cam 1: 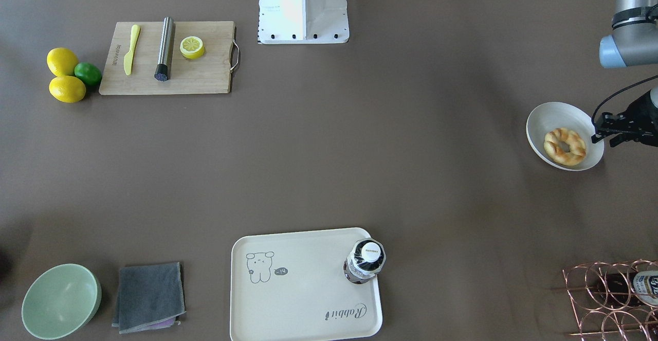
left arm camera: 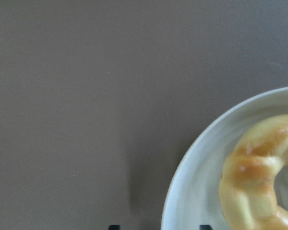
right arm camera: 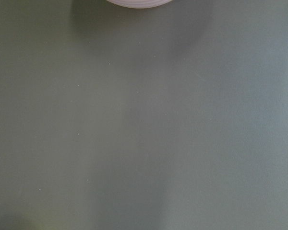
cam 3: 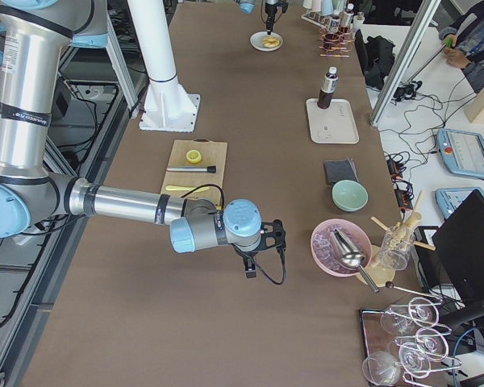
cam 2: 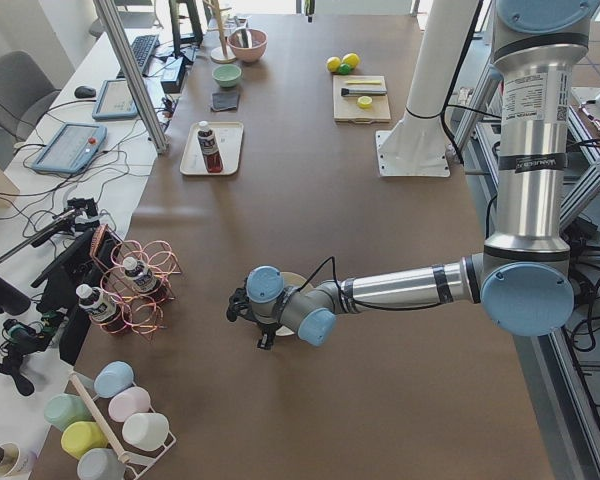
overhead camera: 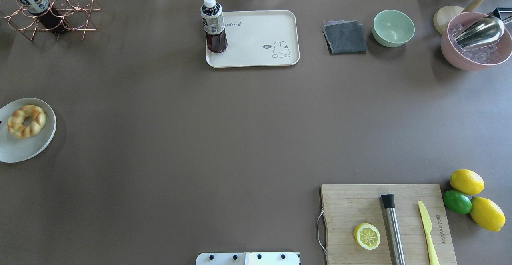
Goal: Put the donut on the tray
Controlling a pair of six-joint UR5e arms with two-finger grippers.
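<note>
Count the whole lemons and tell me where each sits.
2. One lemon and a second lemon lie beside the cutting board, either side of the lime. None seems hidden.

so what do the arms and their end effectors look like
Left arm and right arm match: silver metal tubes, pale blue joint caps, a printed label on the upright tube. Left end effector and right end effector are black, each with a looping black cable.
</note>
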